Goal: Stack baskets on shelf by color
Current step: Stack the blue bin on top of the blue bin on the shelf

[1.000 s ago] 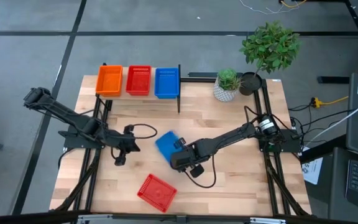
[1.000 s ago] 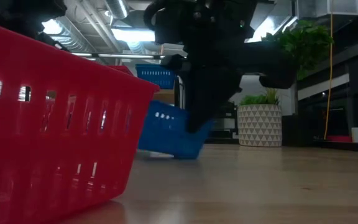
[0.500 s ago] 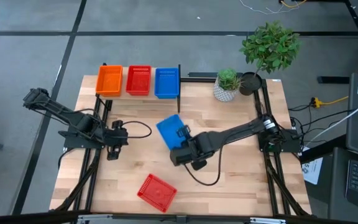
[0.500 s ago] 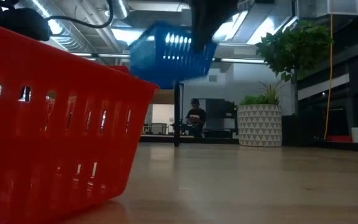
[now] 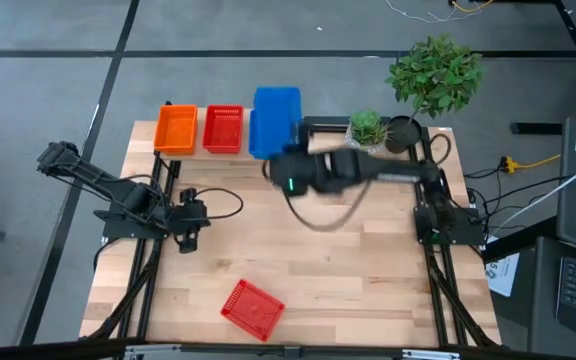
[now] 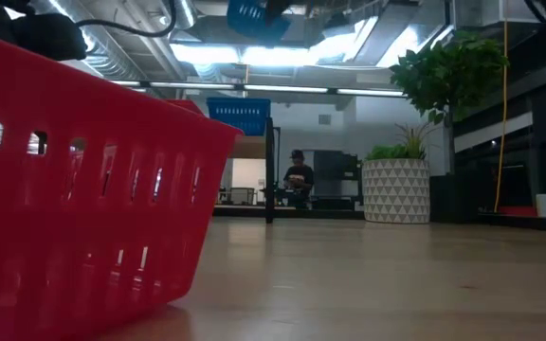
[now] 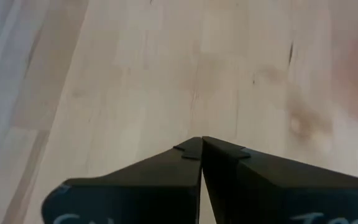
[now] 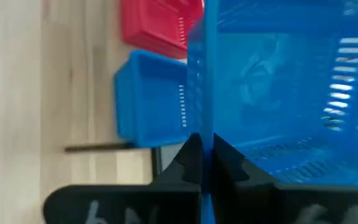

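Since the earlier frames the right end effector (image 5: 280, 160) has swung up off mid-tabletop to the shelf (image 5: 226, 152) w/ the blue basket (image 5: 276, 118) it carries; left arm has pulled back toward its own side. Right end effector is pinched tight on one wall of that basket, which hangs above the blue stack (image 5: 261, 140) at the shelf's right end, shifted a bit toward the far-right side, not yet seated. Shelf also holds an orange stack (image 5: 176, 130) at left and a red stack (image 5: 222, 129) in the middle. One red basket (image 5: 251, 307) lies loose near the tabletop's front edge. Left end effector (image 7: 201, 146) is fully closed, holding nothing, parked over bare wood on the left. Step in hand, by my read: placing blue on blue. Next move prob calls for squaring the carried basket over the stack, lowering until it nests, then letting go; the loose red one would be after that. Risk: a skewed drop could catch the rim or nudge the red stack beside it.
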Motion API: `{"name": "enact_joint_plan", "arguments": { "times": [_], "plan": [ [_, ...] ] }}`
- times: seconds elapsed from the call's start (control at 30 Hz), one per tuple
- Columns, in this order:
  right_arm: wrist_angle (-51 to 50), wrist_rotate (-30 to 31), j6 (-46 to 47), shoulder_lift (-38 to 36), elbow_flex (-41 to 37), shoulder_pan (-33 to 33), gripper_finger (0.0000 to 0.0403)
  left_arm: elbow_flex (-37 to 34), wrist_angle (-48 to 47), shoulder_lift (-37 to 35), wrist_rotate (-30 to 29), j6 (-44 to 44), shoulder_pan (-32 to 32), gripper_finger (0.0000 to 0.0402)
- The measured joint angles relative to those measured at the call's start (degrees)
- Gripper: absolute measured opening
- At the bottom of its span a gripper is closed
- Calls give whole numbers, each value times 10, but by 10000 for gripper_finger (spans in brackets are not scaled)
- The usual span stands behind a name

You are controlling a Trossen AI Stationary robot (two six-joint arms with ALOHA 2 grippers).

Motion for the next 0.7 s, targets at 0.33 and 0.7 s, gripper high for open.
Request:
{"name": "enact_joint_plan", "arguments": {
  "times": [0.33, 0.7],
  "plan": [
    [116, -349, 34, 7, -1, -167, 2, 0, 2, 0, 0, -1, 0, 7],
    [46, -406, 86, 25, -2, -190, 2, 0, 2, 0, -15, 1, 0, 6]
  ]
}}
